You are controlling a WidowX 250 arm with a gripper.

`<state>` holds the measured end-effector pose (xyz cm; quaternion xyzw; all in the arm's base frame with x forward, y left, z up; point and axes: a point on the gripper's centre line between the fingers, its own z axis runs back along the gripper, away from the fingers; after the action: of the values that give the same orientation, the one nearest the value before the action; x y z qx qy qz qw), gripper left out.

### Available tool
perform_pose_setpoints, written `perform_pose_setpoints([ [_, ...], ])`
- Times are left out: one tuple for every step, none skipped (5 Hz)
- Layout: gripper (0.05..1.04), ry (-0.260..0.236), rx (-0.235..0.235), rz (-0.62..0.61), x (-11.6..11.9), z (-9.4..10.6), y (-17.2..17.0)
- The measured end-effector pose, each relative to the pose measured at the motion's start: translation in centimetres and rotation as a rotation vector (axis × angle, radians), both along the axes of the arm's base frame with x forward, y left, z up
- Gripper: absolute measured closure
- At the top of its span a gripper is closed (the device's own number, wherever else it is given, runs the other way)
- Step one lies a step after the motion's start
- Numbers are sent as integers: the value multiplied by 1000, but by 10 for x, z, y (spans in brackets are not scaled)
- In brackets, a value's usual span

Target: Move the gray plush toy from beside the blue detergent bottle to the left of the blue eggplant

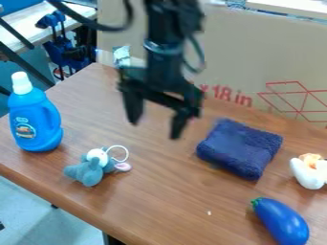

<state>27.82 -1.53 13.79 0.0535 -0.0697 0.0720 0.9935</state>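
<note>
So, nearest first: a blue toy eggplant [281,223] is laid toward the right of the surface [166,201]. A gray-blue plush mouse [91,169] with a white loop is set near the near edge. Farther back, the folded navy towel [239,148] is placed toward the far edge, with a white egg-like thing [309,172] to its right. A blue detergent bottle [36,117] is stood upright by the left edge. The claw [154,129] is spread open, held up left of the towel, pretty near it.
</note>
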Motion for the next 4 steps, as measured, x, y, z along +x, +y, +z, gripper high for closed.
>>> perform_pose_setpoints([
  [83, 69, -4, -11, -9, -1, 21],
  [83, 127, -8, -24, -18, -10, 35],
  [83, 142, -12, -34, -27, -29, 53],
  [83, 157, 14, -41, -29, -45, 62],
])
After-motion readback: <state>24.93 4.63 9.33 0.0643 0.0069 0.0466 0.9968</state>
